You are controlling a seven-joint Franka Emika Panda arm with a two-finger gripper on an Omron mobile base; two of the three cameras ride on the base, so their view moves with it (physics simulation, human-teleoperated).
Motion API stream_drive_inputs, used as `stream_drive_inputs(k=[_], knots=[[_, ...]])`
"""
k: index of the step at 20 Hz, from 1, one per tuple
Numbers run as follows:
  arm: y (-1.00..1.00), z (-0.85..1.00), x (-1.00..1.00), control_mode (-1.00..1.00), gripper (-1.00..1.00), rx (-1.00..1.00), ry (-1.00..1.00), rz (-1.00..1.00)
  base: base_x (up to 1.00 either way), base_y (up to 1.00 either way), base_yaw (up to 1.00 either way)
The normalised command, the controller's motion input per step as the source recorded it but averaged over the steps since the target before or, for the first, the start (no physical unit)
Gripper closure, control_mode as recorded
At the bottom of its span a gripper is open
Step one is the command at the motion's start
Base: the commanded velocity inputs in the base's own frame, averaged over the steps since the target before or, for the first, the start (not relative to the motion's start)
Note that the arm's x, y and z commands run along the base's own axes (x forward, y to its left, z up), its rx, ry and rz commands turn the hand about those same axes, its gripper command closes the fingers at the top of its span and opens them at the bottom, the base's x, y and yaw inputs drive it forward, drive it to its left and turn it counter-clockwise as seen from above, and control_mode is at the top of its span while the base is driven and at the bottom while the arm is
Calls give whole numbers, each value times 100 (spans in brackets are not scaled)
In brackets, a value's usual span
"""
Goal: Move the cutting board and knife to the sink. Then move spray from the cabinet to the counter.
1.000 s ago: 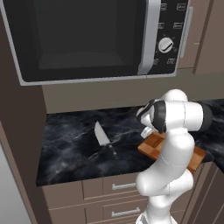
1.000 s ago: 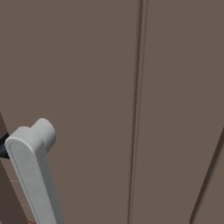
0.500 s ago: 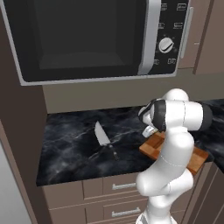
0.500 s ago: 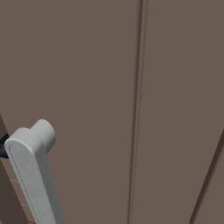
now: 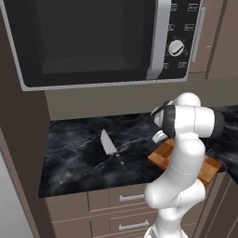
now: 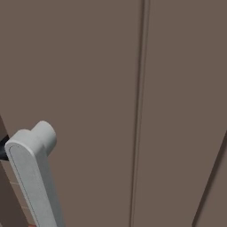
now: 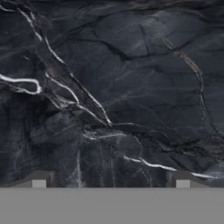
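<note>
The knife [image 5: 111, 148] lies flat on the black marble counter [image 5: 69, 158], left of my arm, with its silver blade pointing to the back and its dark handle toward the front. The checkered wooden cutting board [image 5: 162, 156] lies on the counter to the right of the knife, and my arm covers much of it. In the hand view my gripper [image 7: 110, 180] is open, its fingertips [image 7: 39, 179] wide apart over bare counter [image 7: 113, 87] with nothing between them. The sink and the spray are out of view.
A large microwave [image 5: 93, 42] hangs over the counter, close above my arm. Brown cabinet doors [image 5: 223, 42] stand to its right. Drawers with silver handles [image 5: 132, 198] sit below the counter. A brown door panel [image 6: 133, 88] fills the right base view behind a grey door handle.
</note>
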Motion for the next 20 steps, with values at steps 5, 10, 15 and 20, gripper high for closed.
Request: stream_drive_inputs(k=[5, 10, 15, 20], knots=[[-1, 34, -5, -100, -100, 1, 0, -4, 0, 0, 0], [-3, 41, -17, -100, -100, 0, 1, -8, 0, 0, 0], [-12, 34, -42, -100, -100, 0, 0, -10, 0, 0, 0], [-15, 38, -54, -100, -100, 0, 0, -9, 0, 0, 0]])
